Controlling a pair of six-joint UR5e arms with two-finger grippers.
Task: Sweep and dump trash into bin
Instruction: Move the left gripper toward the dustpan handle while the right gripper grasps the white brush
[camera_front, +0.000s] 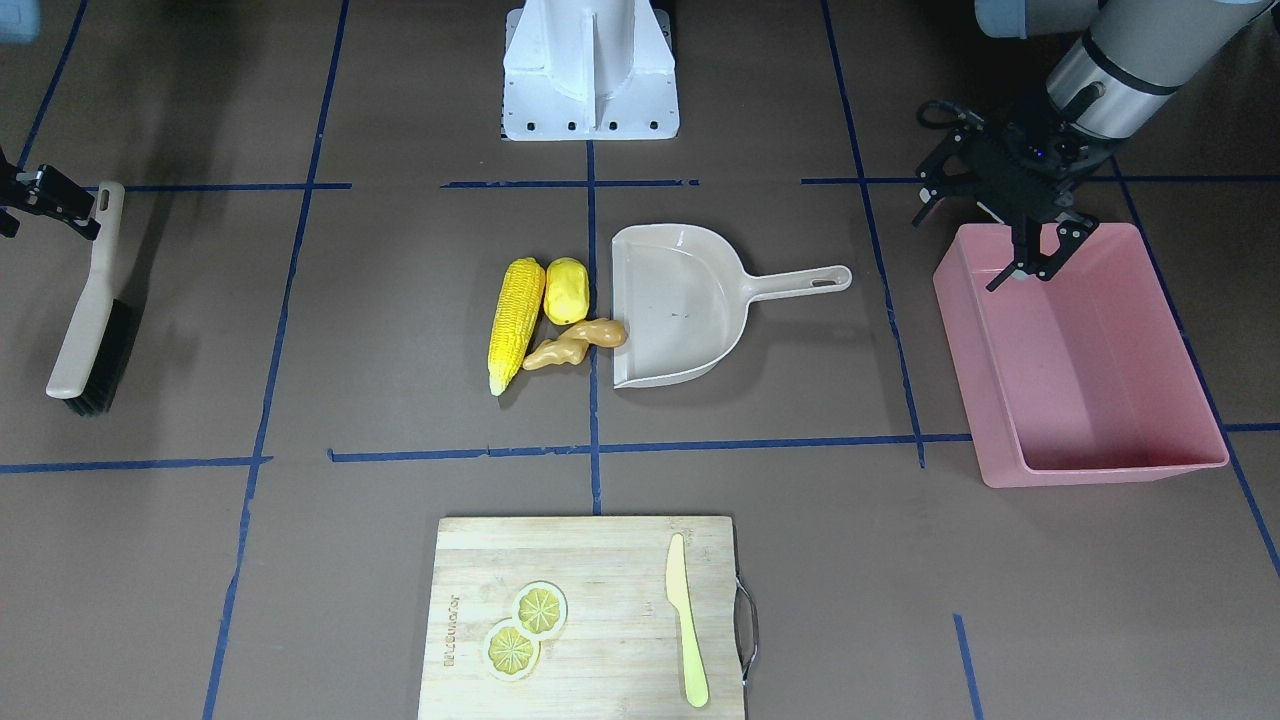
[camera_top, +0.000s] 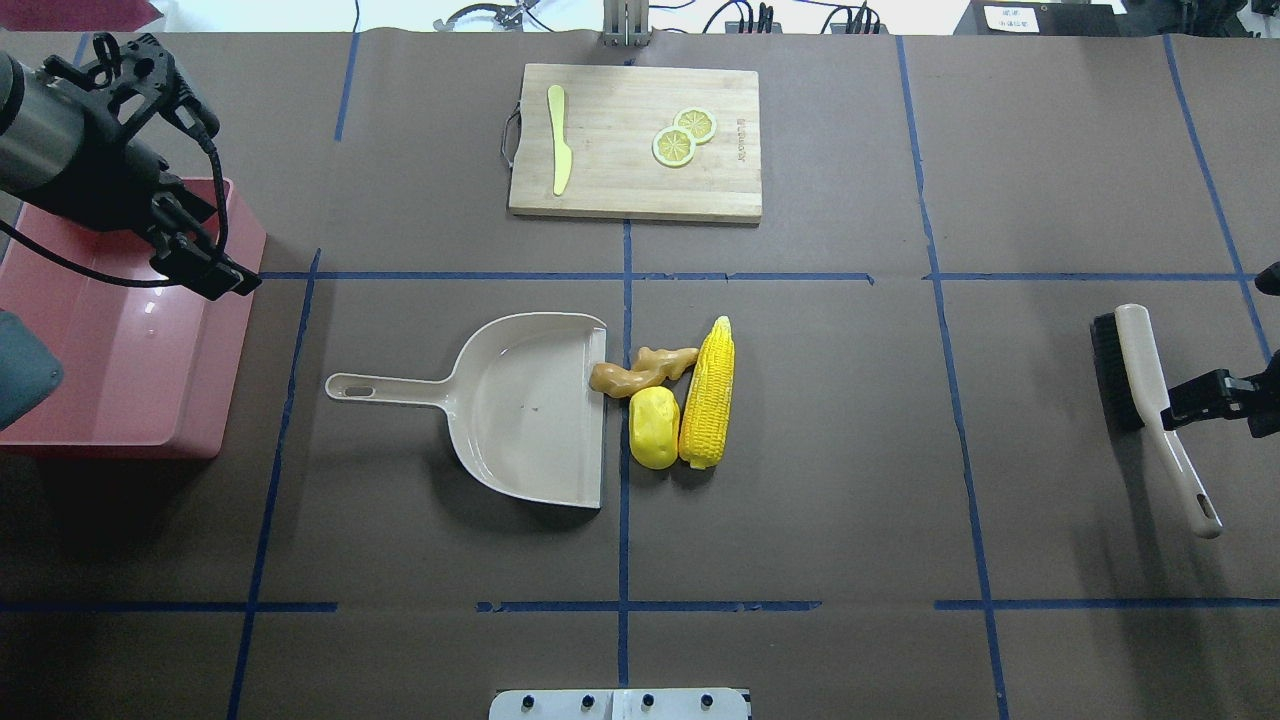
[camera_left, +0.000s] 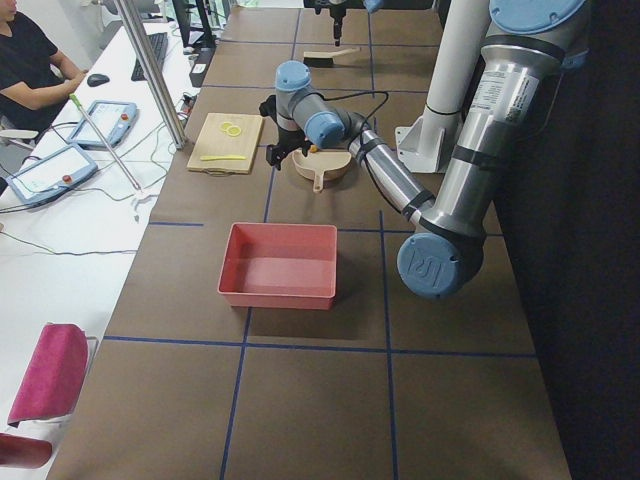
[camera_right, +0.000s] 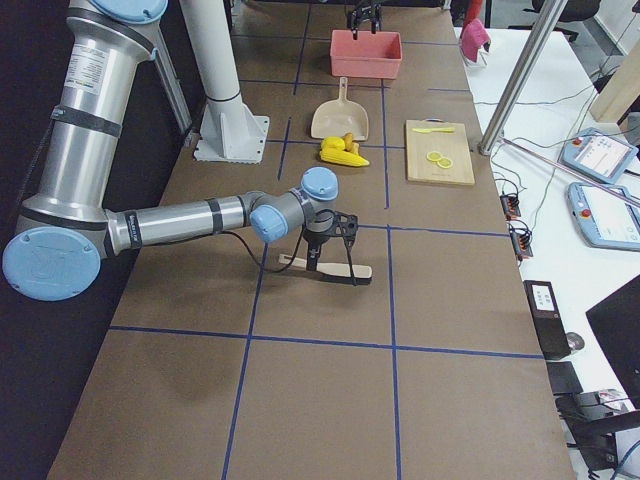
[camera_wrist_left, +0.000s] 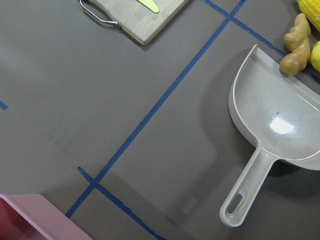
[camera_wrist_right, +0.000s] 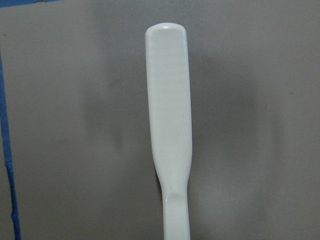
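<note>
Bin: we find the pink bin (camera_front: 1100, 472) at the robot's left end of the surface (camera_top: 850, 450), with only its bare pink floor showing.
Dustpan: the beige dustpan (camera_front: 680, 300) lies mid-surface, with its handle pointing toward the bin and its open lip facing right. A few dark specks mark its floor.
Trash: the corn cob (camera_front: 516, 320), potato-like lump (camera_front: 566, 290) and ginger root (camera_front: 570, 345) lie bunched on the surface just beside that lip, well apart from the bin. One end of the ginger reaches over the lip.
Left jaws: we see the left gripper (camera_front: 1040, 262) hanging above the bin, toward its dustpan side, jaws wide with nothing between them.
Right jaws: the right gripper (camera_top: 1180, 402) is at the right end, jaws wide above the brush (camera_top: 1140, 350) handle.
Cutting board: the cutting board (camera_top: 620, 170) lies on the far side and carries two lemon slices (camera_top: 684, 138) and a pale knife (camera_top: 560, 150).
</note>
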